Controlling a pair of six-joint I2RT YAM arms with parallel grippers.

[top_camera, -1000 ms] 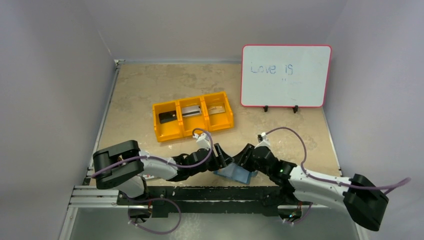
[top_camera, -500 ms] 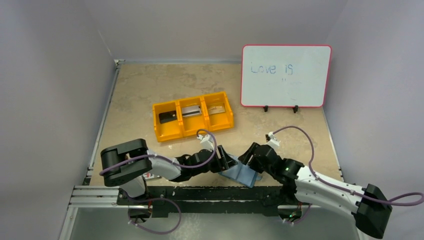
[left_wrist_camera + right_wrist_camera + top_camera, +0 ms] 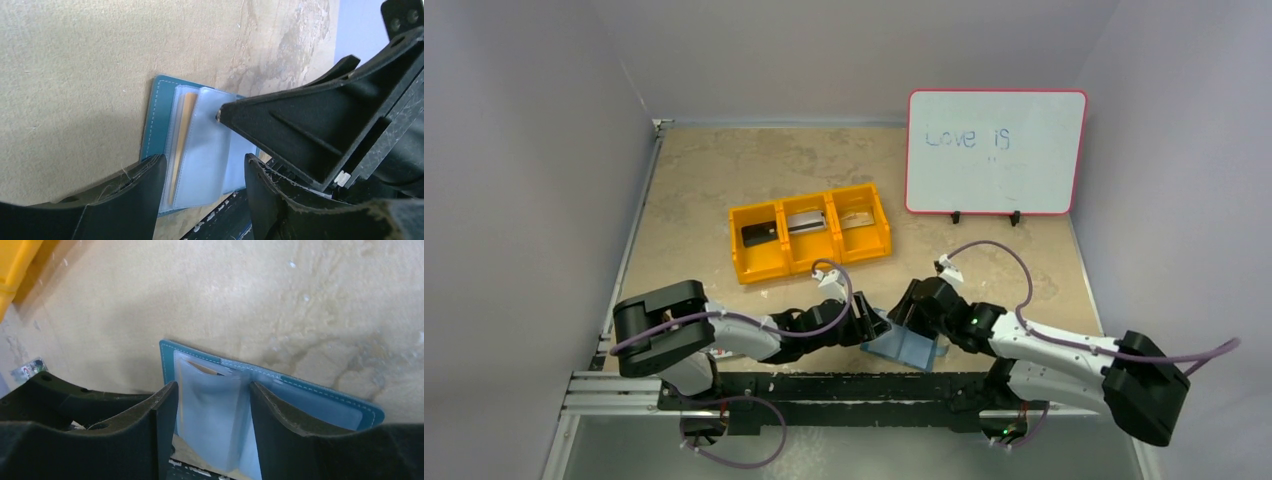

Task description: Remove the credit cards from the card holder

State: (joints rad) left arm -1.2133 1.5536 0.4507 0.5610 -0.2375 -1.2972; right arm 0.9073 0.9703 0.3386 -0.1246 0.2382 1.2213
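Note:
The teal card holder (image 3: 911,348) lies open on the table near the front edge, its pale clear sleeves up. My left gripper (image 3: 874,327) is open at its left end and my right gripper (image 3: 904,318) is open over its middle. In the left wrist view my gripper (image 3: 205,185) straddles the holder (image 3: 157,120), and a tan card edge (image 3: 186,131) shows inside a sleeve. One right fingertip (image 3: 222,114) touches the top sleeve. In the right wrist view my gripper (image 3: 212,405) straddles a raised sleeve (image 3: 210,390) of the holder (image 3: 325,399). Black (image 3: 759,234), silver (image 3: 805,222) and tan (image 3: 857,218) credit cards lie in the bin.
The orange three-compartment bin (image 3: 776,266) stands behind the arms at mid-table. A whiteboard (image 3: 994,152) stands at the back right. The black rail (image 3: 824,385) runs just in front of the holder. Walls close the left and right sides.
My right gripper stayed over the holder. My left gripper shifted slightly right and back. The holder has barely moved.

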